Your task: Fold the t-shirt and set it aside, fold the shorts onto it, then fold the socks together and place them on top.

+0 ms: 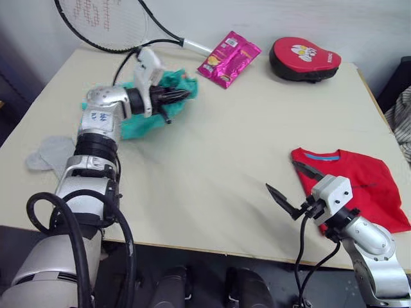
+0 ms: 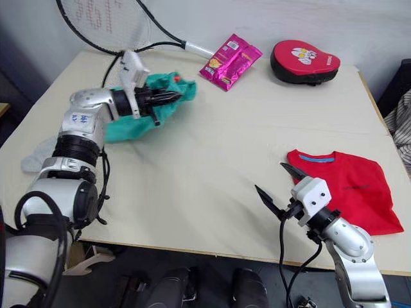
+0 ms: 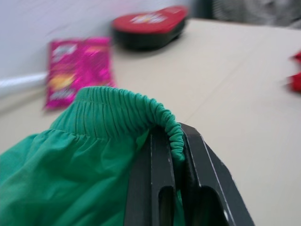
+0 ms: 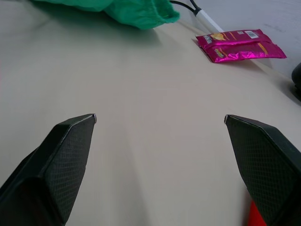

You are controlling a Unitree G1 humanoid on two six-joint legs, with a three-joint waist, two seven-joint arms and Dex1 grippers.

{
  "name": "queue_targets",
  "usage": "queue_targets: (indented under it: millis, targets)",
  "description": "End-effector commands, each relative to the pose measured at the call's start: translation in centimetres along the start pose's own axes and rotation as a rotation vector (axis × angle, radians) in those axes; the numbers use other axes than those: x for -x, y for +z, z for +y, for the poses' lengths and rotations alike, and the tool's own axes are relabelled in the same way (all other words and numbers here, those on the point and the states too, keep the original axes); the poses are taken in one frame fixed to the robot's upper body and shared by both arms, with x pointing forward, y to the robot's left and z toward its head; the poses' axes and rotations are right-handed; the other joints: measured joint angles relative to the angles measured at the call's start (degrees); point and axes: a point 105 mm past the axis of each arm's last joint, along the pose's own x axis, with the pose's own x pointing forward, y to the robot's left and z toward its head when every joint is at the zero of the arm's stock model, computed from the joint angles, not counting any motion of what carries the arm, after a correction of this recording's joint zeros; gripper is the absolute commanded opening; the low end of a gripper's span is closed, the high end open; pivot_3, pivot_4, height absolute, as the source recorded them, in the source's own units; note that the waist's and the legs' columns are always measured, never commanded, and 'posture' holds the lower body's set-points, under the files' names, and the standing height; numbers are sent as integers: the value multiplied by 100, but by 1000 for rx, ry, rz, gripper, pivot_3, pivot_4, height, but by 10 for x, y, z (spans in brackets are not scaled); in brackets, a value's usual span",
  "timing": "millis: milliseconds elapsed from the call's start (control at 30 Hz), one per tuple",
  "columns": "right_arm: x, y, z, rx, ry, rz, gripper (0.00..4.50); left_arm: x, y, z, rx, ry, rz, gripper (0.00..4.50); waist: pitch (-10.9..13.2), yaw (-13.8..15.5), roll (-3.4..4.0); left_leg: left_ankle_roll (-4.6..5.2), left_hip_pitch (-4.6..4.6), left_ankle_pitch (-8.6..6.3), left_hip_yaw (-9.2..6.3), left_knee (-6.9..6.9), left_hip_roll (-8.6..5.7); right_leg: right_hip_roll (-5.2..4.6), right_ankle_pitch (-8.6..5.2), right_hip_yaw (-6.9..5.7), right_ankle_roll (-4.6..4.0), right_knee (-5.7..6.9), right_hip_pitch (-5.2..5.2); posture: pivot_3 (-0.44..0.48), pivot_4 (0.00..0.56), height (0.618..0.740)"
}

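Nearest me, my right claw hangs spread wide and empty beside the folded t-shirt, set aside at the table's right edge. The socks wait at the left edge. Farther off, my left claw pinches the shorts by their waistband, likely to drag them over.

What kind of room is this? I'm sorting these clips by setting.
Probably a lab or test room set up for home chores: a plain table against a bare wall, with scattered props such as a racket, a snack packet and a t-shirt.
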Motion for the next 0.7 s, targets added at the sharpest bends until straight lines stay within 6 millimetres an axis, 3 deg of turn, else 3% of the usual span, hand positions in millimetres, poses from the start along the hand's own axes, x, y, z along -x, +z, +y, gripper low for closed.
queue_targets:
  millis: [33, 133, 233, 333, 467, 633, 700]
  targets:
    - [1, 16, -14, 58, -30, -35, 4500, -21, 6, -54, 17, -265, -32, 4, 1, -55, 2, 1, 2, 0, 1, 0, 1, 0, 0, 3, 0, 3, 0, 0, 150, 740]
    - [1, 16, -18, 68, -25, -24, 4500, -41, 0, -98, 69, -399, -53, 4, 3, -85, 4, -3, 2, 8, -4, 7, 6, 2, 0, 14, 0, 10, 2, 0, 150, 740]
    - [6, 15, -22, 75, -32, 0, 4500, -62, -24, -134, 82, -480, -12, 4, 4, -74, 7, -6, -1, 9, -17, 37, 13, -9, -2, 19, -3, 16, 4, 0, 150, 740]
    - [12, 13, -23, 73, -29, 25, 4500, -76, -42, -157, 110, -503, 20, 4, 1, -50, 11, 3, 2, -5, -21, 49, 13, -21, -2, 22, -4, 13, 11, 0, 150, 740]
    - [18, 11, -18, 82, -11, 47, 4500, -74, -48, -167, 112, -517, 6, 1129, 1, -40, 13, 1, 1, -9, -24, 49, 15, -23, -1, 24, -5, 12, 9, 0, 150, 740]
    - [32, 14, -19, 126, 45, 78, 4500, -47, -57, -157, 113, -539, 10, 2660, -1, -24, 24, -1, 0, -13, -24, 51, 20, -23, -1, 21, -5, 7, 10, 0, 150, 740]
    - [34, 21, -16, 78, 107, 62, 4500, -31, -48, -157, 78, -590, -51, 3276, -1, -27, 26, -2, 2, -14, -23, 50, 21, -22, -1, 20, -5, 7, 10, 0, 150, 740]
